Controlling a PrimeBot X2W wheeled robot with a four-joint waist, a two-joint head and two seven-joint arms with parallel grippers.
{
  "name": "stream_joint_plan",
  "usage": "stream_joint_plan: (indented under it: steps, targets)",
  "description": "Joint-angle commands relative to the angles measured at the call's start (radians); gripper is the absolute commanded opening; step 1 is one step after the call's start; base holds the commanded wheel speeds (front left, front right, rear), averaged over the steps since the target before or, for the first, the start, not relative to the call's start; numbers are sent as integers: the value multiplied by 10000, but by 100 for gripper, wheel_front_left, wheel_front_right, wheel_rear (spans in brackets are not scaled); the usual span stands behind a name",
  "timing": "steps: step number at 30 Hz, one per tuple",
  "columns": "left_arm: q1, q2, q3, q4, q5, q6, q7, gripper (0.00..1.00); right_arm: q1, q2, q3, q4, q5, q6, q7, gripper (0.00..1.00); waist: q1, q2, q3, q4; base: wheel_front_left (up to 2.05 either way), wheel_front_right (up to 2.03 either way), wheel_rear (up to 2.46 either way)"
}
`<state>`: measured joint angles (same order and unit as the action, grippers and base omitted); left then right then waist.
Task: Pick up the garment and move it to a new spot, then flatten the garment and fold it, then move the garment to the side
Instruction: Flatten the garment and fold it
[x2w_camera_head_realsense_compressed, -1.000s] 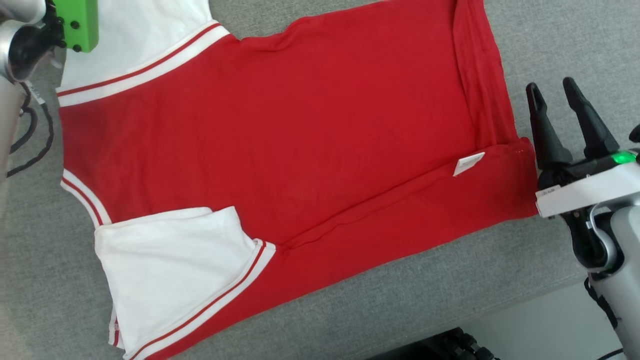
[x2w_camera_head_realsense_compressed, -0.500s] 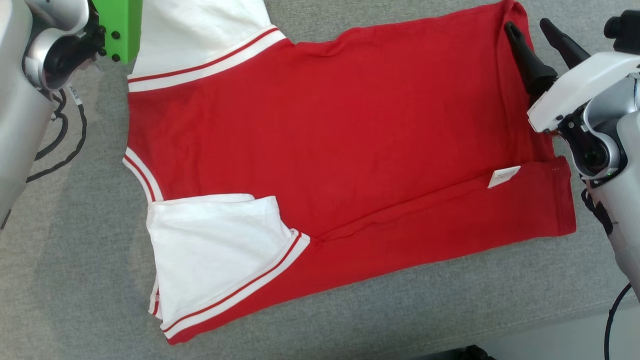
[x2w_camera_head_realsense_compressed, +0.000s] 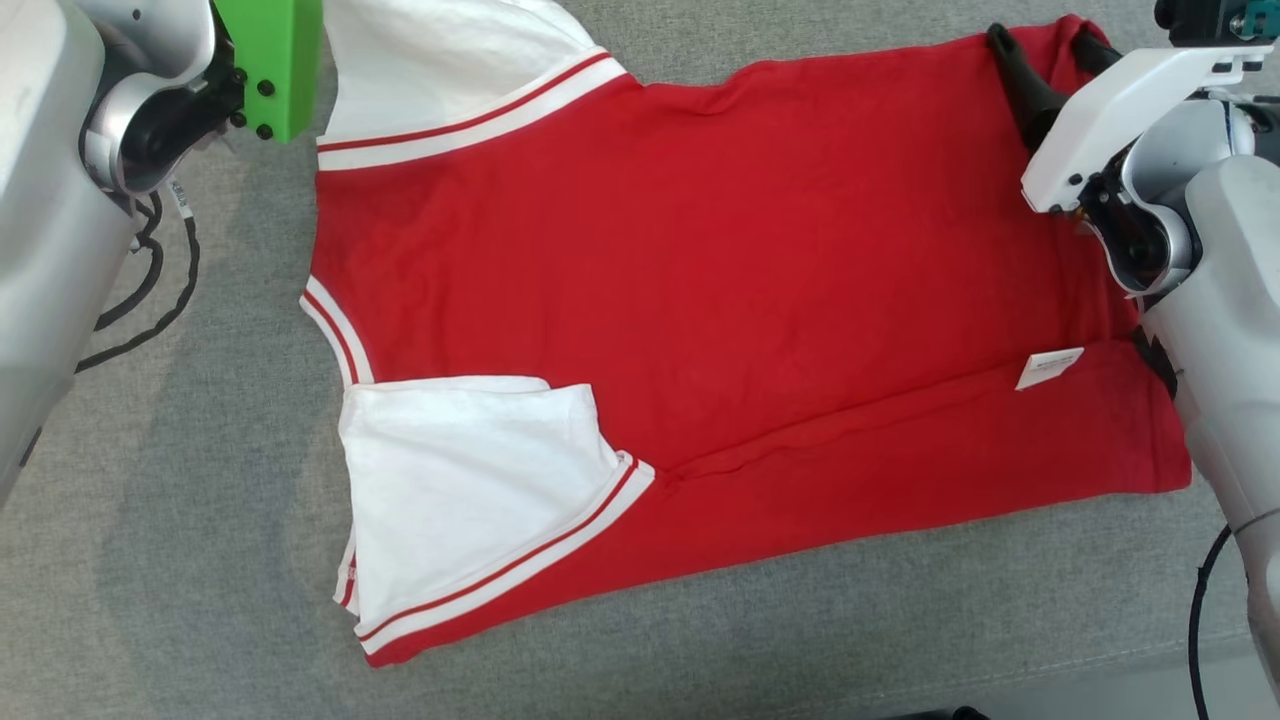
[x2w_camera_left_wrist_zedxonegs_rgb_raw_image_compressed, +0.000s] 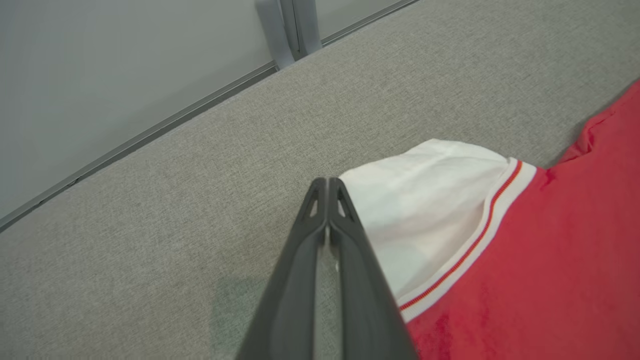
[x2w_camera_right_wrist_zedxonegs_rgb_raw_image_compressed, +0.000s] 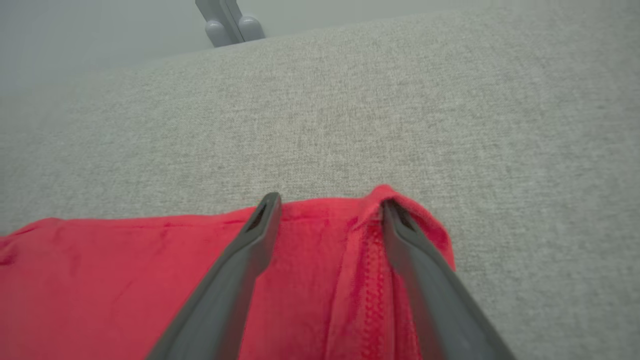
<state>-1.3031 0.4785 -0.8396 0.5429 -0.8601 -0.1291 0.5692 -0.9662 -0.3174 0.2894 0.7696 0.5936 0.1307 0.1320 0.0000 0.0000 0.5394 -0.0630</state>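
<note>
The garment (x2w_camera_head_realsense_compressed: 720, 290) is a red shirt with white, red-striped sleeves, spread flat on a grey cloth surface (x2w_camera_head_realsense_compressed: 150, 520). Its near side is folded in, with a white label (x2w_camera_head_realsense_compressed: 1048, 367) showing. My right gripper (x2w_camera_head_realsense_compressed: 1045, 45) is open over the far right corner of the garment. In the right wrist view my right gripper (x2w_camera_right_wrist_zedxonegs_rgb_raw_image_compressed: 327, 202) has its fingers on either side of the raised red hem fold (x2w_camera_right_wrist_zedxonegs_rgb_raw_image_compressed: 370, 260). My left gripper (x2w_camera_left_wrist_zedxonegs_rgb_raw_image_compressed: 327, 182) is shut, with its tips at the edge of the far white sleeve (x2w_camera_left_wrist_zedxonegs_rgb_raw_image_compressed: 430, 200) and nothing visible between them.
Black cables (x2w_camera_head_realsense_compressed: 150, 290) hang by the left arm, which carries a green block (x2w_camera_head_realsense_compressed: 270, 60). The surface's near edge (x2w_camera_head_realsense_compressed: 1100, 665) runs at the lower right. A grey wall with a post (x2w_camera_left_wrist_zedxonegs_rgb_raw_image_compressed: 295, 25) stands beyond the far edge.
The head camera has shifted, so the garment sits further right in view. My right gripper has moved from beside the label end of the hem up to the far right corner, still open.
</note>
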Motion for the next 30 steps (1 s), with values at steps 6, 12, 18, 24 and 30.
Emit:
stream_joint_plan:
  steps: [6, 12, 18, 24, 30]
  targets:
    - [-15, 59, -84, 139, 5, -11, -208, 0, -550, 30, -162, 527, -247, 0, -532, 2, 0, 0, -53, 15, 0, 0, 0]
    - [-217, 136, -37, 234, 245, -11, -775, 0, -767, -79, -263, 721, 17, 0, -614, 0, 0, 0, -40, -55, 0, 0, 0]
    - [-623, 113, 224, 394, 577, 5, -2150, 0, -939, -427, -441, 478, 692, -1, -589, 0, 0, 0, 118, -100, 0, 0, 0]
    - [-741, -163, 359, 742, 755, 63, -3180, 0, -588, -918, -509, -36, 1433, 0, -632, 0, 0, 0, 107, 65, 0, 0, 0]
    - [86, -188, 508, 444, 82, 27, -3511, 0, 347, -1450, -328, -956, 2142, 0, -742, 0, 0, 0, -267, 336, 0, 0, 0]
